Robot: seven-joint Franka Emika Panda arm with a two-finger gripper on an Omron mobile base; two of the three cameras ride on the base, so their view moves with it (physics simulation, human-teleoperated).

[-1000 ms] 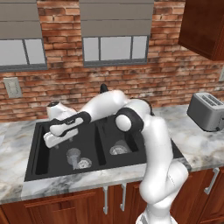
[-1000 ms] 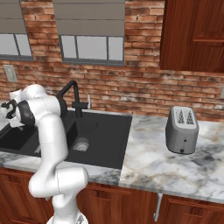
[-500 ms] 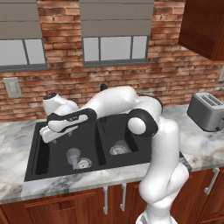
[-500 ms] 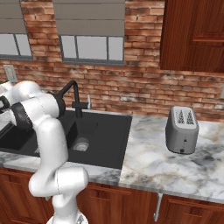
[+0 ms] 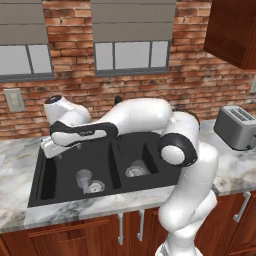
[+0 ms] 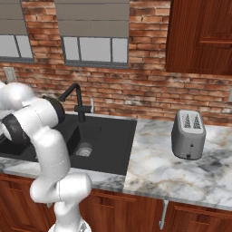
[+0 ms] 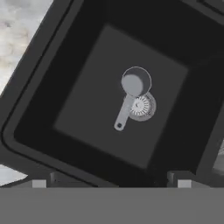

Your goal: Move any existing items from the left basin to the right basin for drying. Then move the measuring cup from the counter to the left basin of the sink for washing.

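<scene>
Measuring cup (image 7: 134, 85) lies beside the left basin's drain (image 7: 142, 106) in the hand view, beneath the wide-open, empty end effector (image 7: 109, 181).

A: What do we see below us?
B: We look down into a black sink basin (image 7: 83, 105). A grey measuring cup (image 7: 133, 87) lies on its floor, handle slanting away from the bowl.
A: And the drain (image 7: 144, 107)?
B: Just beside the cup, touching it. Marble bench (image 7: 19, 30) shows past the rim.
</scene>
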